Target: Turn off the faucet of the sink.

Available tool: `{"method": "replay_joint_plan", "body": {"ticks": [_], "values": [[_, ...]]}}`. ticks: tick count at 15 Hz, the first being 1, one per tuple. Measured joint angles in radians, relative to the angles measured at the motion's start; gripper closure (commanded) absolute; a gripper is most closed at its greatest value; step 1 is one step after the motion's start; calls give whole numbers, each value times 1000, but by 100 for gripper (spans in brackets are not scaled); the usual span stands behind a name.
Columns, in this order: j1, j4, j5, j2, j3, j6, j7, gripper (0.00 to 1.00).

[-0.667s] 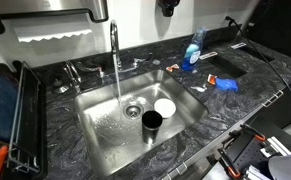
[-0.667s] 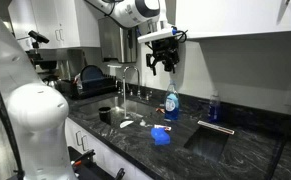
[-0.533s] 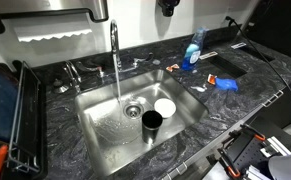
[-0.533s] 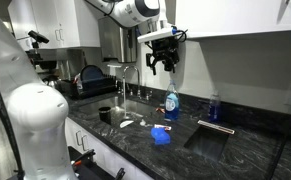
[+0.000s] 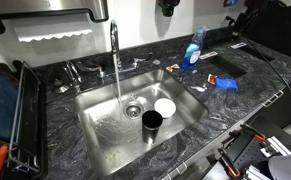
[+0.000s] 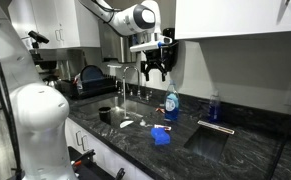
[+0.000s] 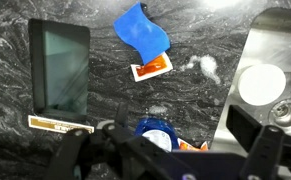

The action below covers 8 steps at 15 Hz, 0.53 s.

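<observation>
The faucet [image 5: 114, 40] is a tall chrome gooseneck behind the sink [image 5: 103, 128], and a stream of water runs from it into the steel basin. It also shows in an exterior view [image 6: 136, 78]. Small chrome handles stand on both sides of its base. My gripper [image 6: 155, 70] hangs open and empty in the air above the counter, to the right of the faucet and over the blue dish-soap bottle [image 6: 171, 100]. In the wrist view the gripper [image 7: 163, 150] looks down on that bottle's top [image 7: 157, 130], with the sink's edge [image 7: 240, 50] at the right.
A white bowl [image 5: 165, 106] and a black cup [image 5: 152, 122] sit in the basin. A blue cloth [image 5: 226, 82] and an orange-and-white packet [image 7: 150, 69] lie on the dark stone counter. A black wire dish rack [image 5: 20, 110] stands beside the sink. A dark rectangular inset [image 7: 60, 65] is in the counter.
My gripper has moved a little down and toward the faucet. Water keeps running.
</observation>
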Motion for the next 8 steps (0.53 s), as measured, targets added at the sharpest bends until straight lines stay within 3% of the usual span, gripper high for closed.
{"method": "replay_joint_plan", "body": {"ticks": [8], "values": [[9,20,46,163,132,174,611,0]]}}
